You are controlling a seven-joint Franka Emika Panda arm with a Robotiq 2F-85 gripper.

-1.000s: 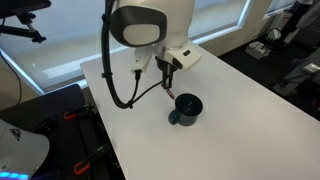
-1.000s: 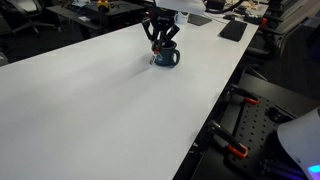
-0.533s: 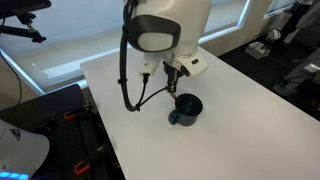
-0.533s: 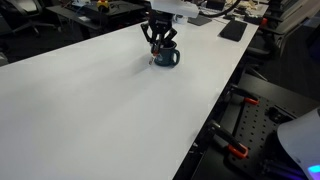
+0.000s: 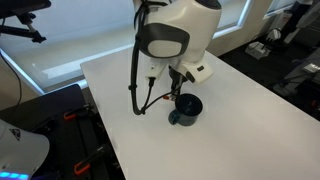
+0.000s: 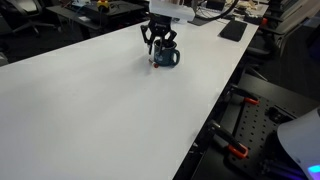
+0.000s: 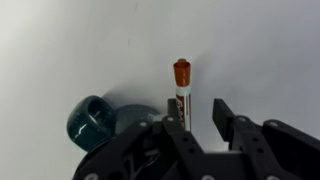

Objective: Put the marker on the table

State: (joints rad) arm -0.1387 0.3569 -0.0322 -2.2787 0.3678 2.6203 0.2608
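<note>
In the wrist view the marker [image 7: 181, 85] has an orange cap and a pale labelled body. It lies on the table below my gripper's fingers [image 7: 198, 108], touching neither. The gripper is open. The dark teal mug [image 7: 92, 120] sits just beside and under the fingers on the white table [image 7: 60, 50]. In both exterior views the gripper [image 5: 177, 88] [image 6: 160, 42] hangs just beside the mug [image 5: 186, 108] [image 6: 167, 58]. I can make out the marker's orange cap there.
The white table [image 5: 240, 120] [image 6: 90, 110] stretches wide around the mug. A black cable [image 5: 140, 95] loops down from the arm beside the mug. Chairs, desks and clamps stand beyond the table edges.
The arm has barely moved, and the gripper is still just beside the mug. The mug has not moved.
</note>
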